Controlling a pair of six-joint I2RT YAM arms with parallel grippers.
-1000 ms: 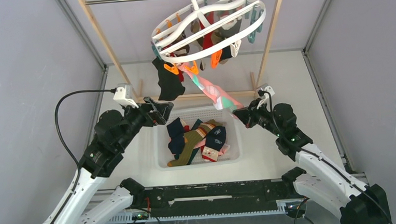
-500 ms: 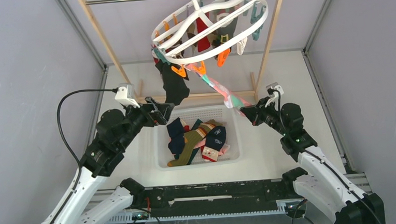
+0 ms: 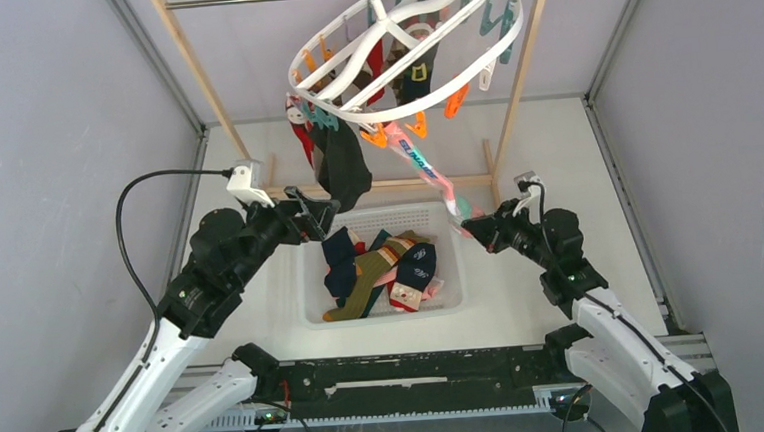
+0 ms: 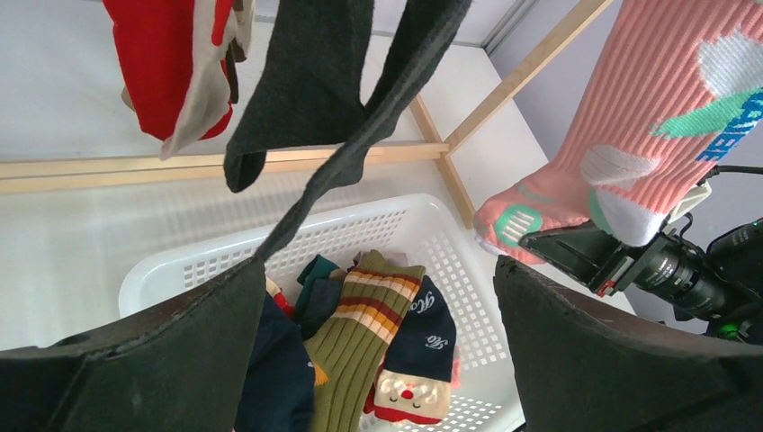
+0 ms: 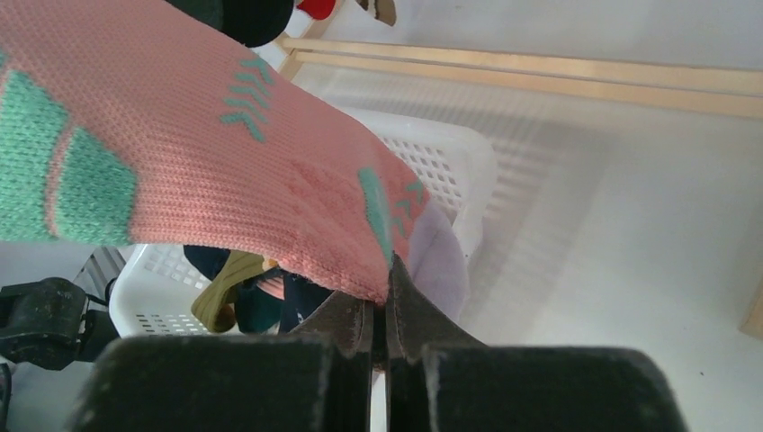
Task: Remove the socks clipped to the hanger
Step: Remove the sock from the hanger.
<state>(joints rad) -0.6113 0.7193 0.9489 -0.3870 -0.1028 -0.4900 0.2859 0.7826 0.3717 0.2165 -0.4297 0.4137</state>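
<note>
At the far right corner of the basket [image 3: 312, 280], our right gripper [image 3: 471, 227] is pinched tight on the toe of the pink sock [image 3: 425, 168], which stretches up to the hanger [image 3: 403, 44] above the basket. Our left gripper [image 3: 318, 218], over the far left corner, gapes wide and holds nothing, with a dark sock [image 3: 343, 168] dangling beside it.

We make out white script, perhaps "Ho", twice on the navy sock [image 4: 430, 331] in the basket [image 4: 396, 206]. Above the basket, the pink sock [image 4: 666, 81] bears blue letters, cut off and unreadable.
</note>
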